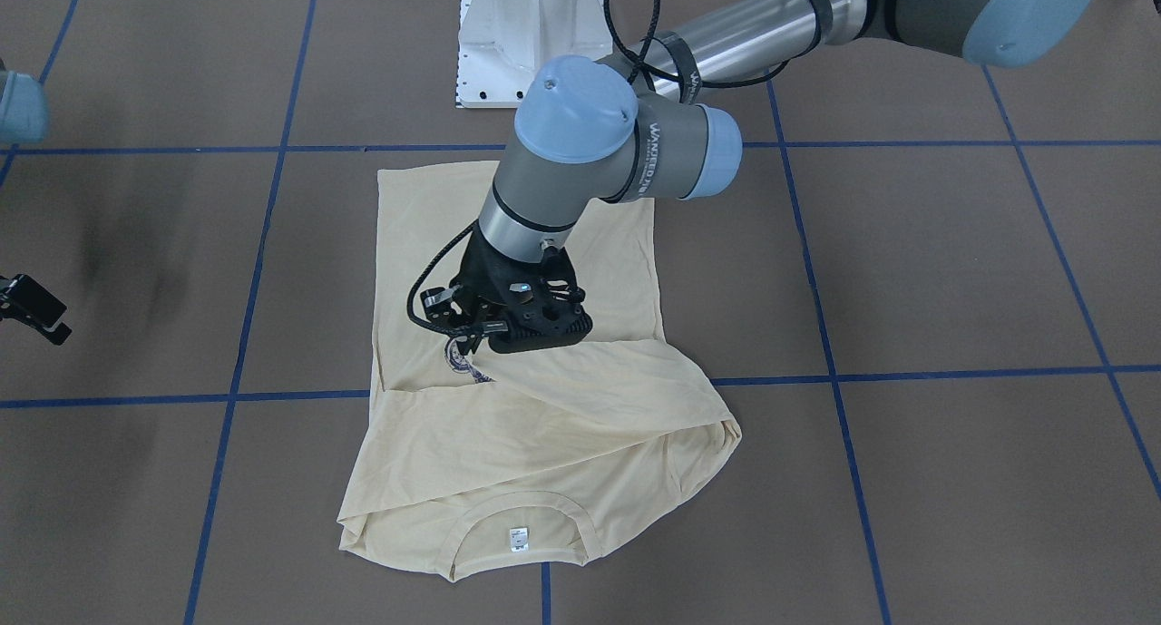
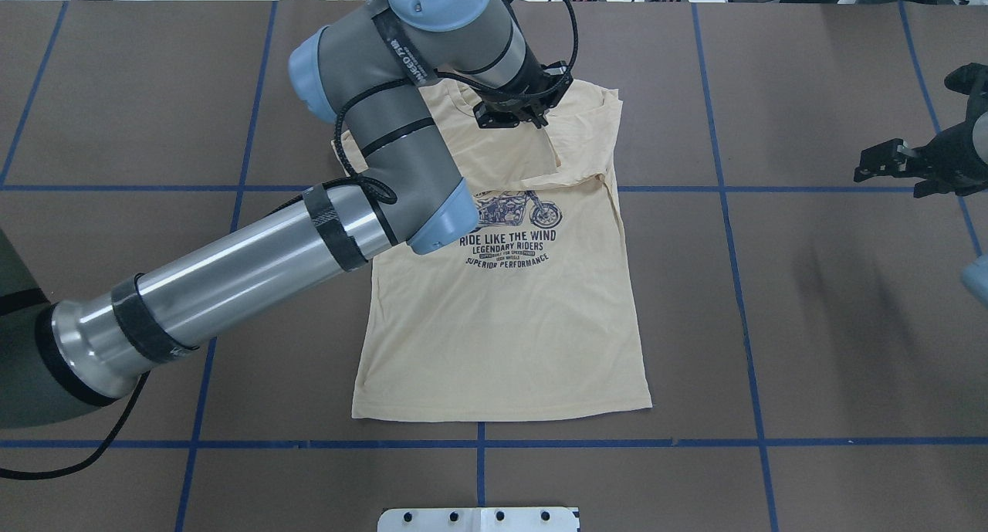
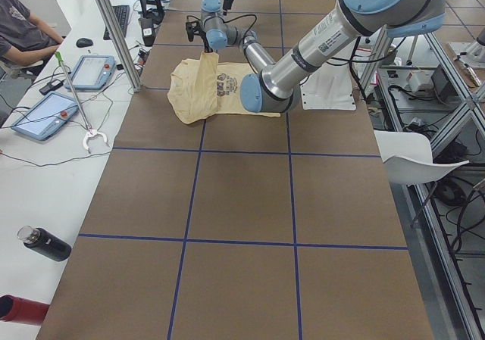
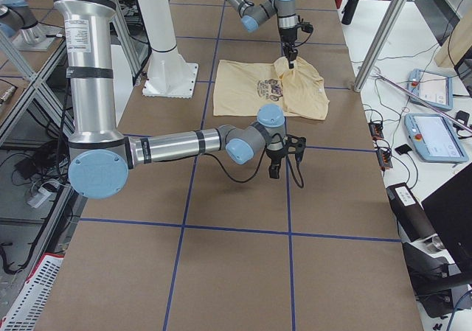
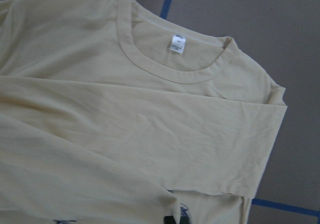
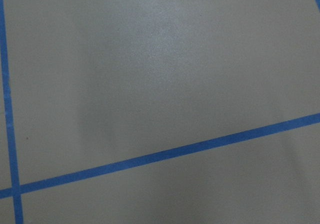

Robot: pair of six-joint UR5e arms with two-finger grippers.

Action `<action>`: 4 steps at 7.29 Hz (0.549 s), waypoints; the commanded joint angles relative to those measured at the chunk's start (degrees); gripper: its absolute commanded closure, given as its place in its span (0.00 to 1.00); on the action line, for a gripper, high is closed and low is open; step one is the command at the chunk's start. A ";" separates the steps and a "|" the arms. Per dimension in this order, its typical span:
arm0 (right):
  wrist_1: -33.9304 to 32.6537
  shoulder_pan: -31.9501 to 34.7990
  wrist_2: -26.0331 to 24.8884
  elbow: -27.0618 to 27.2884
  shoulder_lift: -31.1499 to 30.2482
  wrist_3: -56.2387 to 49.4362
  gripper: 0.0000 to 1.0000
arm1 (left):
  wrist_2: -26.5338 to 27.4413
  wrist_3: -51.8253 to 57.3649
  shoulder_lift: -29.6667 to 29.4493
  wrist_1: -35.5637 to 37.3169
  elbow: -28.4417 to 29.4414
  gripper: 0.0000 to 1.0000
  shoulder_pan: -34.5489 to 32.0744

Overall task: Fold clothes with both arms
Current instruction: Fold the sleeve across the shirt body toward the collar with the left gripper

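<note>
The pale yellow shirt (image 2: 509, 331) lies front up on the brown table, its navy motorcycle print (image 2: 513, 238) facing me. A sleeve (image 1: 580, 398) is folded across the chest near the collar (image 5: 175, 77) and its white neck tag (image 1: 518, 536). My left gripper (image 1: 476, 342) reaches over the shirt's upper half and is shut on the edge of that sleeve; only a dark fingertip (image 5: 175, 219) shows in its wrist view. My right gripper (image 2: 861, 165) hangs open over bare table, well off the shirt's side; its wrist view shows only table and blue tape.
The white pedestal base (image 1: 531, 35) stands beyond the shirt's hem. Blue tape lines grid the table. In the exterior left view a person (image 3: 23, 29) sits at a side bench with tablets (image 3: 91, 71) and a dark bottle (image 3: 45, 243).
</note>
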 commanded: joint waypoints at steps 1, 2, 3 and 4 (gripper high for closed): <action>0.01 0.08 -0.09 0.54 -0.37 0.15 0.01 | 3.90 -0.78 -3.41 -4.72 6.20 1.00 1.93; 0.01 0.09 -0.09 0.72 -0.46 0.50 0.01 | 4.96 -0.86 -4.90 -5.25 8.22 1.00 2.46; 0.09 0.00 -0.09 0.81 -0.47 0.76 0.01 | 7.06 -1.04 -5.27 -7.96 10.85 1.00 3.51; 0.09 0.00 -0.09 1.16 -0.64 0.85 0.01 | 9.51 -2.00 -5.79 -10.07 12.70 1.00 4.74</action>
